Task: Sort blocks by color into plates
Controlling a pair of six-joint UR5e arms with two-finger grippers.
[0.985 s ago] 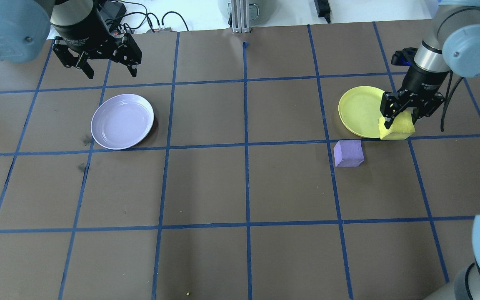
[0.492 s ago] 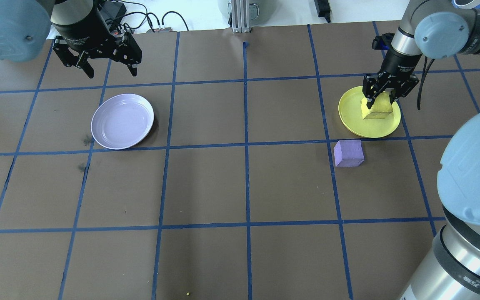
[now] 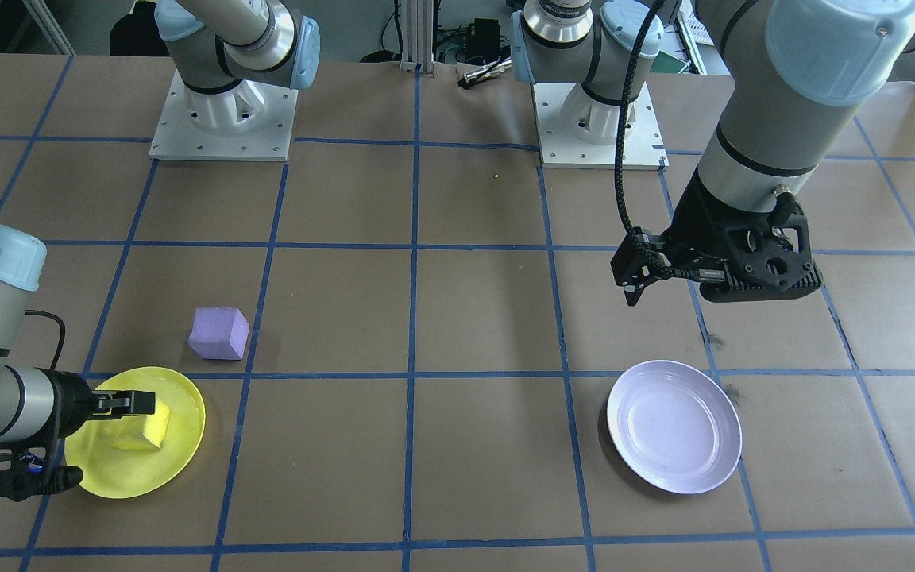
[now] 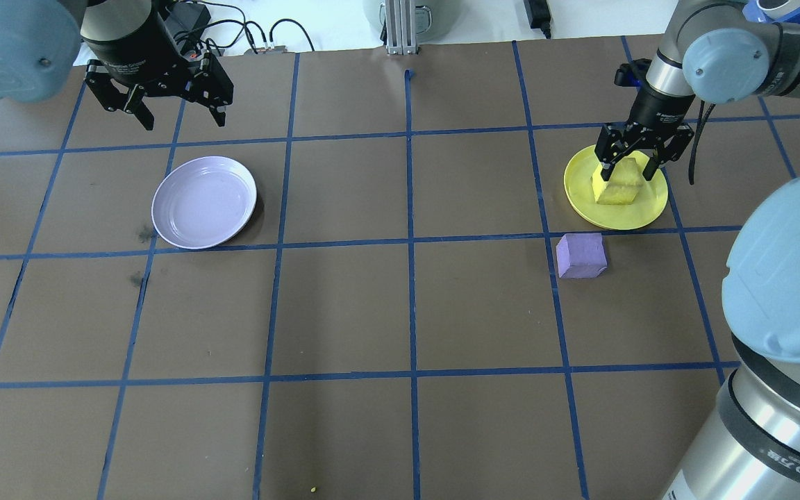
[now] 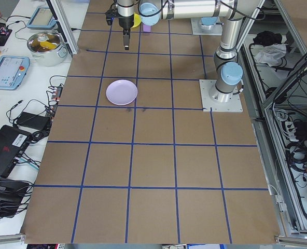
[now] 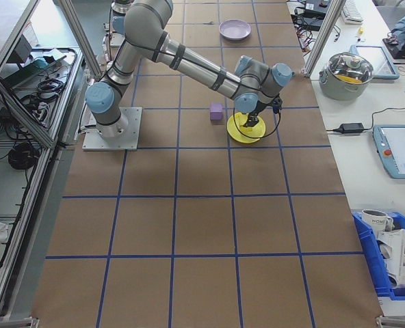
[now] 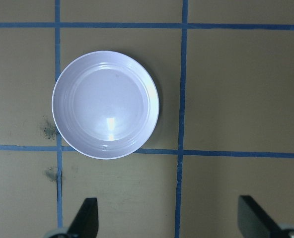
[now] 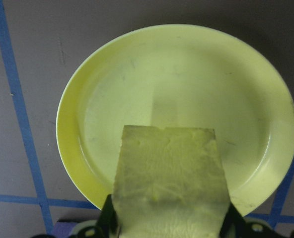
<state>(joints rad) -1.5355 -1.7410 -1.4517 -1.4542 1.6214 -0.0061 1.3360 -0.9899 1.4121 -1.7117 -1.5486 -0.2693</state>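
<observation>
My right gripper [image 4: 632,165] is open around the yellow block [image 4: 617,187], low over the middle of the yellow plate [image 4: 639,217]. The right wrist view shows the yellow block [image 8: 169,183] between the fingers with the yellow plate [image 8: 186,74] underneath; whether it touches the plate I cannot tell. The purple block [image 4: 581,255] lies on the table just in front of that plate, apart from it. The lavender plate [image 4: 204,202] sits bare on the left. My left gripper [image 4: 181,118] hangs open behind it, holding nothing.
Cables [image 4: 268,35] and an aluminium post [image 4: 400,28] line the far table edge. A lidded pot [image 6: 351,72] and tablets lie on the side bench. The two arm bases [image 3: 223,119] are bolted at the robot's side of the table.
My right gripper has carried the yellow block from the plate's near right rim to over the plate's middle and lowered it. The left gripper has barely moved.
</observation>
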